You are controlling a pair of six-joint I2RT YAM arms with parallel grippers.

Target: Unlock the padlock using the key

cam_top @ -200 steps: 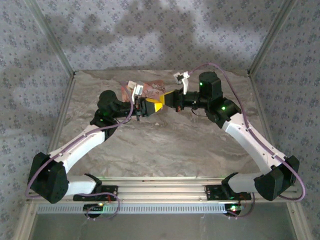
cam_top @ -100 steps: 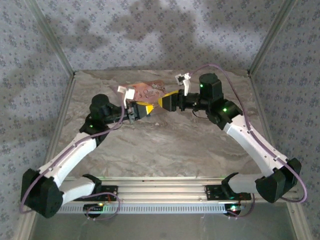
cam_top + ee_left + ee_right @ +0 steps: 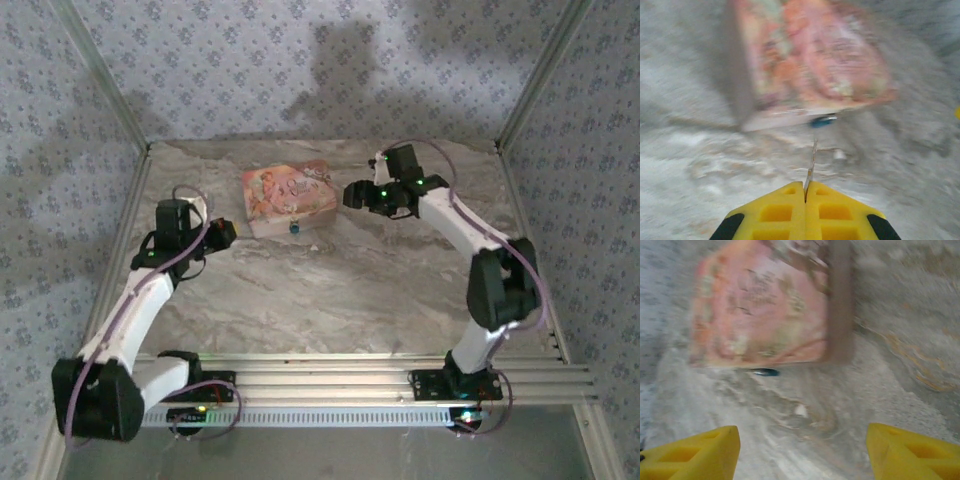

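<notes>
Thin metal key (image 3: 812, 160) between yellow fingers (image 3: 775, 212), blue padlock (image 3: 822, 120) against flowery pink box (image 3: 810, 55)

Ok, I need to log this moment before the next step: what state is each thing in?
Left gripper: shut on the key.
Key: blade sticks out ahead, not in the padlock.
Padlock: at the front edge of the pink box; locked or not, too blurred to tell.
Pink box: lid down.
Right gripper: open, holding nothing.

Blue padlock (image 3: 294, 228), pink flowery box (image 3: 290, 193)
</notes>
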